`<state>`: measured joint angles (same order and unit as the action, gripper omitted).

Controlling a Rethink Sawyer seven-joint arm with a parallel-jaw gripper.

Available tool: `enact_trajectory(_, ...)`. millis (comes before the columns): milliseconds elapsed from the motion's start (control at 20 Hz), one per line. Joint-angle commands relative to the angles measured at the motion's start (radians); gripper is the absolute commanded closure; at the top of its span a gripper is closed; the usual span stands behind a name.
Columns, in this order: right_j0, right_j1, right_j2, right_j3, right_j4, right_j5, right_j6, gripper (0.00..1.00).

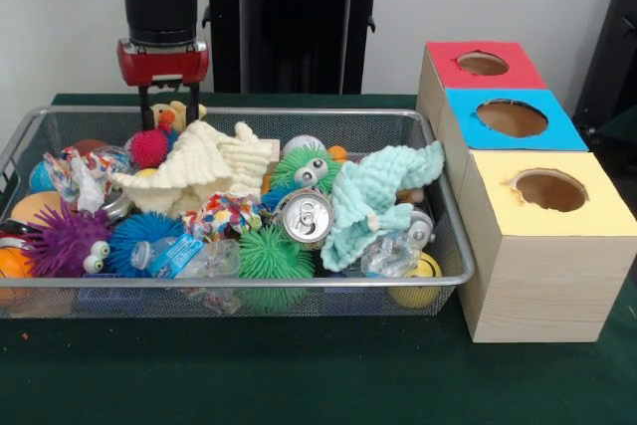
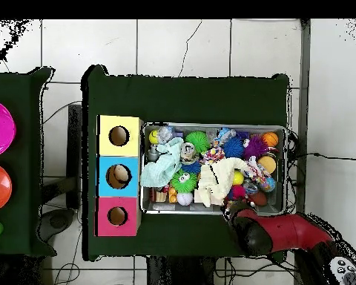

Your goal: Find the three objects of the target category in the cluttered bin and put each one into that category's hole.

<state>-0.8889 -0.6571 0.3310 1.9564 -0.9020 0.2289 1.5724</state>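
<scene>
A wire mesh bin [image 1: 438, 196] [image 2: 288, 167] is packed with clutter. On top lie a cream cloth [image 1: 204, 171] [image 2: 214, 180], a mint cloth [image 1: 363, 201] [image 2: 161, 167], a crushed silver can [image 1: 304, 216], green spiky balls [image 1: 274, 256], a purple one [image 1: 65, 241], a blue one [image 1: 139, 231], a pink one [image 1: 149, 146], and clear plastic bottles [image 1: 189, 258]. My gripper [image 1: 167, 106] [image 2: 229, 210] hangs open over the bin's far left corner, just above the pink ball. A small tan toy [image 1: 181, 111] shows between its fingers; I cannot tell whether they touch it.
To the right of the bin stand three boxes in a row, each with a round hole: red [image 1: 483, 64] [image 2: 117, 216], blue [image 1: 512, 117] [image 2: 119, 176], yellow [image 1: 549, 189] [image 2: 119, 136]. Something pale lies inside the blue hole in the overhead view. Green cloth covers the table [image 1: 299, 365].
</scene>
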Motion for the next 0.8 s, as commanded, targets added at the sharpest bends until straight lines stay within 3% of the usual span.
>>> enact_trajectory(50, 0.005, 0.084, -0.081, 0.020, -0.099, -0.068, 0.070, 0.00)
enact_trajectory(450, -0.065, 0.099, -0.062, 0.012, -0.097, -0.054, -0.002, 0.00)
enact_trajectory(800, -0.065, 0.124, -0.081, 0.005, -0.110, -0.067, 0.004, 0.00)
